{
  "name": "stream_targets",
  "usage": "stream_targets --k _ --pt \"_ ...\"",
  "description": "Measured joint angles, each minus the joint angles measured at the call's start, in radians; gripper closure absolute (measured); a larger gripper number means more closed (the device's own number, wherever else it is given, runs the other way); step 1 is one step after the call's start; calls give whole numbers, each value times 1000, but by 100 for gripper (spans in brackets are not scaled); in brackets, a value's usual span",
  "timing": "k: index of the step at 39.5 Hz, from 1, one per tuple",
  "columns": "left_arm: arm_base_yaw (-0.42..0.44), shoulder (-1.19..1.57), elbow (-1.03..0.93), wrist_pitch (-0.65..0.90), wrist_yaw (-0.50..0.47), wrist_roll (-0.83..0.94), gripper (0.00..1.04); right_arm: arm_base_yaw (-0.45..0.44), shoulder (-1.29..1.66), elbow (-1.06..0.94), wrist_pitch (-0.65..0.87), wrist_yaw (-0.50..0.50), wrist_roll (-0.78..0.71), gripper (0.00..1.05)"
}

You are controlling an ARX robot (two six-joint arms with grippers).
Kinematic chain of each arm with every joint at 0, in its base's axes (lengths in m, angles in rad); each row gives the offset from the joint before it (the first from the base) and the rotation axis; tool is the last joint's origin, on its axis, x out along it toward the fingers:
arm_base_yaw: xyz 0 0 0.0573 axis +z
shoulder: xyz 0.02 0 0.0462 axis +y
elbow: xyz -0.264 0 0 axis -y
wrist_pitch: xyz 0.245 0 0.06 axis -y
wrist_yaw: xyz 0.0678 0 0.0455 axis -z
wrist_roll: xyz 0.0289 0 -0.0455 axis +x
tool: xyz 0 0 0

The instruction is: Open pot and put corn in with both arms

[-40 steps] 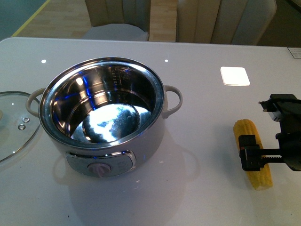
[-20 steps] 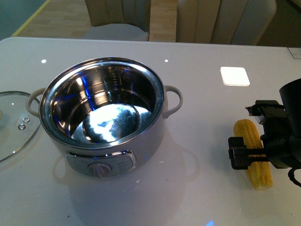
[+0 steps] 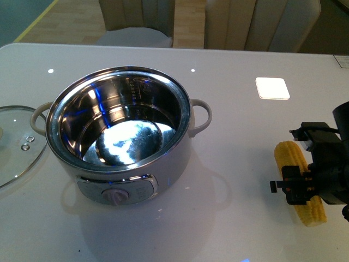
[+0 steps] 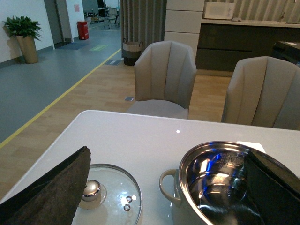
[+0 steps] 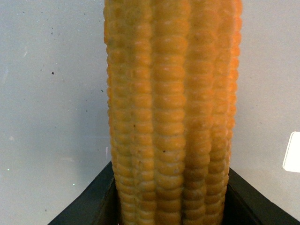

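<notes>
1. Yellow corn [image 3: 288,155] sits in my right gripper [image 3: 304,185], low at the right of the front view. My jaws are closed on the cob about midway along it, and the right wrist view shows my black fingers [image 5: 89,206] pressed against both its sides. The cob points away from me and is well apart from the pot. Whether it rests on the table [image 3: 234,71] I cannot tell.
2. My left gripper [image 4: 166,154] has its jaws spread wide with nothing between them. In the left wrist view its two dark fingers frame the lid and the pot.
3. Left of centre stands the pot [image 3: 177,158], silver, upright and uncovered. Its control knob [image 3: 114,195] faces me, its steel bowl [image 3: 125,136] shines with blue-white reflections, and a loop handle [image 3: 200,117] sticks out on each side.
4. Just beside the pot's left handle, the glass lid [image 3: 13,142] lies flat on the table with its shiny knob up.
5. Farther back, right of the pot, a white square [image 3: 272,88] lies on the tabletop.
6. Beyond the far edge stand two beige chairs [image 4: 165,70], then wooden floor, and a potted plant [image 4: 23,28] far off.
</notes>
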Motion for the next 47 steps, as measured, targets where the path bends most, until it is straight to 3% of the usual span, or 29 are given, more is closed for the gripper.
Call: stream_targets --k 9,16,30,47 --pt "0 0 0 0 0 0 7 -31 -178 -88 0 -58 -23 54" --pt "0 0 0 0 0 0 7 -24 -444 -116 -93 -159 14 58" --pt "0 0 0 0 0 0 7 156 -655 -6 -200 -214 180 62" --pt "0 0 0 0 0 0 7 323 -443 257 -248 -180 331 62"
